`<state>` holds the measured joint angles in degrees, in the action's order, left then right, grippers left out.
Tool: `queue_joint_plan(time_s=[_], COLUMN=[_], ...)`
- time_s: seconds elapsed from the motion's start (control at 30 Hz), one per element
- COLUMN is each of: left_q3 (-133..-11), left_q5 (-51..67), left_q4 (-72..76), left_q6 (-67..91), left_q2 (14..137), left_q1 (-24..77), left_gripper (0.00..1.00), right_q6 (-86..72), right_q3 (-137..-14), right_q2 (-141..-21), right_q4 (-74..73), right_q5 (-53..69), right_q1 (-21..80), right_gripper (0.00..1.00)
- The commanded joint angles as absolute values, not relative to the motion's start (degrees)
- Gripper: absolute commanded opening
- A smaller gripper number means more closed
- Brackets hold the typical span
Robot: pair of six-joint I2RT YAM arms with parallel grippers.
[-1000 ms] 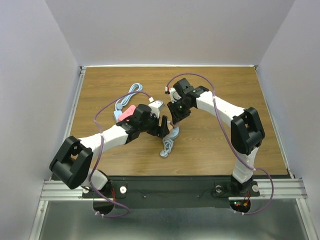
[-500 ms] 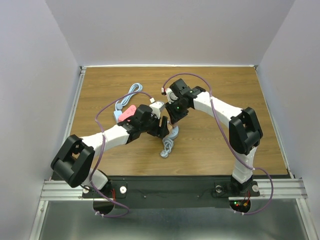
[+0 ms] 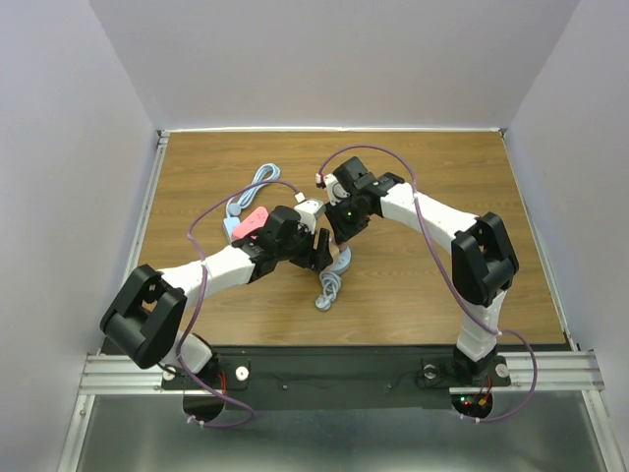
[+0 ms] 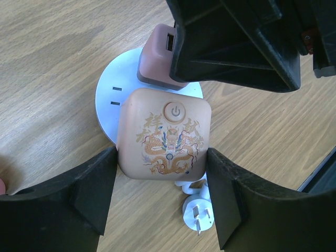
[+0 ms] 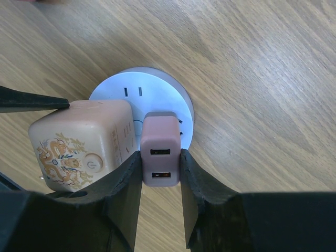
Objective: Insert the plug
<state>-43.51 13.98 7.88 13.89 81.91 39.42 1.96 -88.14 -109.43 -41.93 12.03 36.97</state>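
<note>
- The right pincer is squeezed tight on the small brown-pink plug block with two slots.
- That block stands on the round white socket plate, just beside the tan cube with a dragon picture.
- The left pincer is spread wide, and its fingers press both sides of the cube.

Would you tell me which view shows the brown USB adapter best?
The right wrist view: the brown USB adapter sits centred in the right claw, both ports visible. The left wrist view shows only one port beyond the cube socket; in the top view the arms mostly cover it.
</note>
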Motion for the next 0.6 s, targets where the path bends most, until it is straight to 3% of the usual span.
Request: queue_joint_plan(time_s=[0.0,0.57], left_q3=[-44.8,-45.2], left_q5=[14.4,13.8], left_q4=[7.5,6.9], left_q6=[13.4,13.4], left_q2=[83.1,83.4], left_q1=[40.5,40.5], left_gripper=[0.55,0.54], right_q6=[2.5,0.1], right_q3=[-84.5,-81.7], right_q2=[-113.6,-114.2], right_q4=[-42.1,-39.2], right_q5=[14.2,10.9], right_q1=[39.7,40.0], right_gripper=[0.0,0.0])
